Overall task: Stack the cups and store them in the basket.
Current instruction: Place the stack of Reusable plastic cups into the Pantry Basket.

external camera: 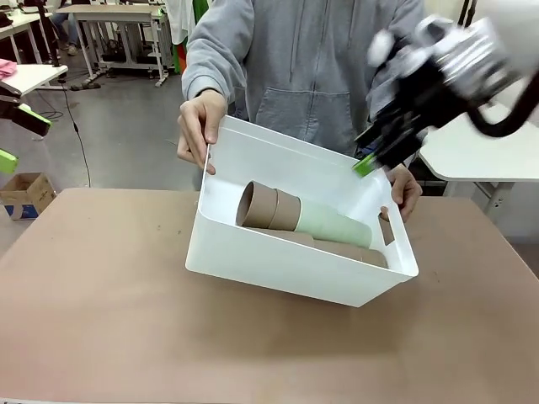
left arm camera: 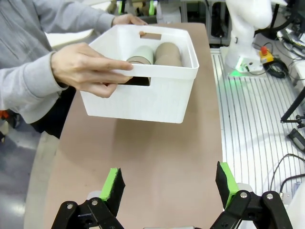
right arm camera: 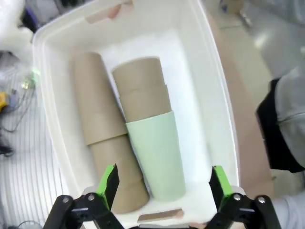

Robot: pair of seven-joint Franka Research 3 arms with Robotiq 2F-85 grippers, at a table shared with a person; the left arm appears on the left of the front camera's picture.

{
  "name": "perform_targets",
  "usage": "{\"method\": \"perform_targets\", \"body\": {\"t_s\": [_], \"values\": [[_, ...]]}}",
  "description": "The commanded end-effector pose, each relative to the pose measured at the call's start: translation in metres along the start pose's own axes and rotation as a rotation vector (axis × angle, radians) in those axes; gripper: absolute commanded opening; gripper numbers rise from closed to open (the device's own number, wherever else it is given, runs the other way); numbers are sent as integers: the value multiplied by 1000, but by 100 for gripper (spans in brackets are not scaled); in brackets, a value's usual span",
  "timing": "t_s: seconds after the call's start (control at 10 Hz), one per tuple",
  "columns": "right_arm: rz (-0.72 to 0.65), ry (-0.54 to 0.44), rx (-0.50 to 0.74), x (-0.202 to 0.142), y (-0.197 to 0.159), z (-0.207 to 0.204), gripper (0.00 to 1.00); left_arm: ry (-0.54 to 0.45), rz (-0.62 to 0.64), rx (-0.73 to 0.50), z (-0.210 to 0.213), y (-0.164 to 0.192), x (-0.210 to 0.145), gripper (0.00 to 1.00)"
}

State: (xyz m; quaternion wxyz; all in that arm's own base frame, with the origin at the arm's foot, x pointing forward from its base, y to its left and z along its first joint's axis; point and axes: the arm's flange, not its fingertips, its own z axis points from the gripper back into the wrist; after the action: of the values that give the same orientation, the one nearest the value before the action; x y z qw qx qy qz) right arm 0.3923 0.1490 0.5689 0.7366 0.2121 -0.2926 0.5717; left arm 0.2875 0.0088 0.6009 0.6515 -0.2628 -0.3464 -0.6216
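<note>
A white rectangular plastic basket (external camera: 286, 269) with smooth walls and a rolled rim is held tilted above the brown table (external camera: 101, 320), its open top turned toward the robot's side. It is gripped at both short ends by a person in a grey hooded top: 1 hand (external camera: 200, 126) at the left handle cutout, the other hand (external camera: 406, 189) at the right end.

Inside the basket, the tall tapered paper-like cups are seen lying on their sides in 2 nested rows. In the right wrist view, 1 row is made of tan-brown cups (right arm camera: 102, 138) along the wall, and beside it, touching, a second row of tan-brown cups (right arm camera: 140, 90) is seen pushed into a pale green cup (right arm camera: 157, 160).

The right gripper (external camera: 381, 153) is seen above the far right part of the basket, blurred, with its green-padded fingers spread apart and nothing between them. The left gripper (left arm camera: 169, 186) is seen high over the bare table, well apart from the basket, with its jaws wide apart and nothing held.
</note>
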Motion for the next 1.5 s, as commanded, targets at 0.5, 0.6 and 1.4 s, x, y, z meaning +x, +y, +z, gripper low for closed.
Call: {"method": "perform_targets", "body": {"t_s": [0.5,0.6,1.4], "values": [[-47,-247,101,-137,-37,161,100,-15,-2,-4,1,0,2,100],[-37,-248,93,-156,-38,163,100,-15,-2,-4,1,0,2,100],[-70,-225,81,-152,-33,168,100,-15,-2,-4,1,0,2,100]]}}
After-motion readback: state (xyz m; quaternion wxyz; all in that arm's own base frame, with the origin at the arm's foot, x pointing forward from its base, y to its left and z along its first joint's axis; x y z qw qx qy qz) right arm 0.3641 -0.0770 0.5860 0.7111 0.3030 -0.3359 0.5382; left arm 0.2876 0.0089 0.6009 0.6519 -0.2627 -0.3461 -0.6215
